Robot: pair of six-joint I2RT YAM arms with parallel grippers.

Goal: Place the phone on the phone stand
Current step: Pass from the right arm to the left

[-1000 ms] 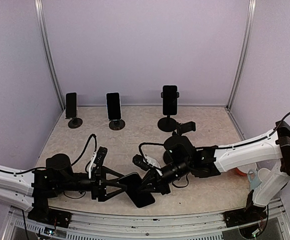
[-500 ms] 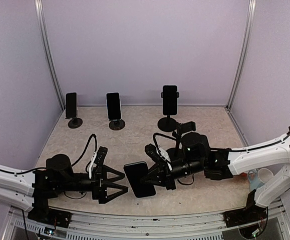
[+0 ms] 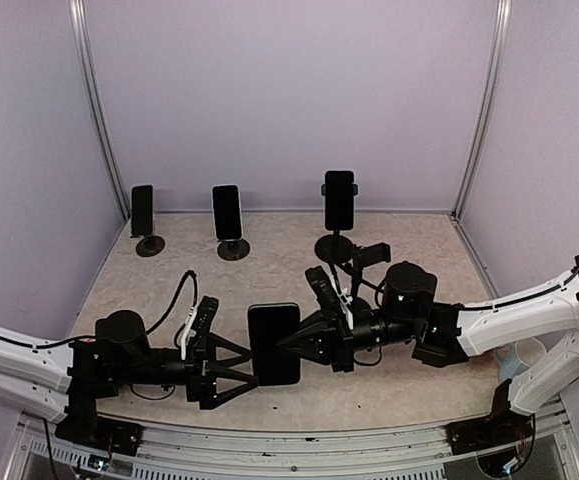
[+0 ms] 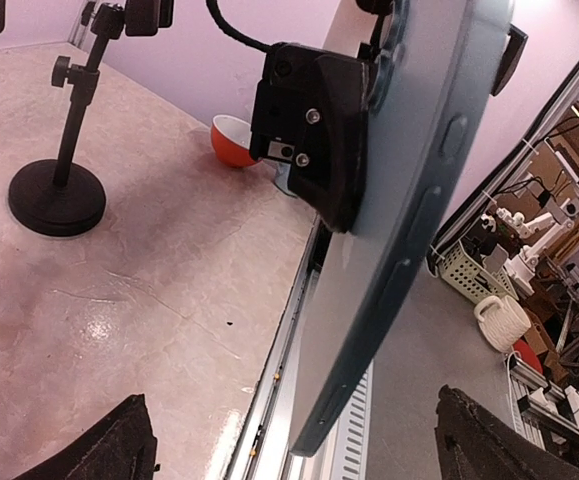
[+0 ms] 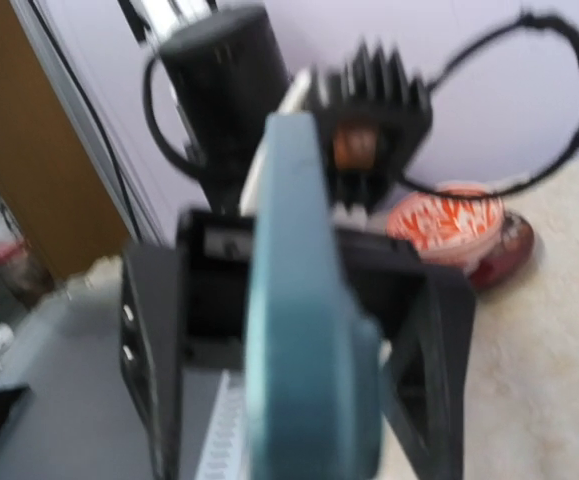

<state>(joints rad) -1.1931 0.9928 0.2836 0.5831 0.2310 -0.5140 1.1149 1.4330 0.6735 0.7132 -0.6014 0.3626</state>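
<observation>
My right gripper is shut on the dark phone and holds it upright above the front of the table, screen toward the camera. In the left wrist view the phone shows edge-on, with a right finger clamped on its upper part. In the right wrist view the phone is a blurred blue-grey edge. My left gripper stands open just left of the phone's lower end, not touching it. An empty phone stand rises behind the right arm; its round base shows in the left wrist view.
Three stands along the back wall each carry a phone: left, middle and right. An orange bowl sits near the table's right edge. The metal front rail runs just below both grippers.
The right gripper has lifted the phone off the table and turned it upright, drawing it up beside the left gripper. The left gripper has opened and let go.
</observation>
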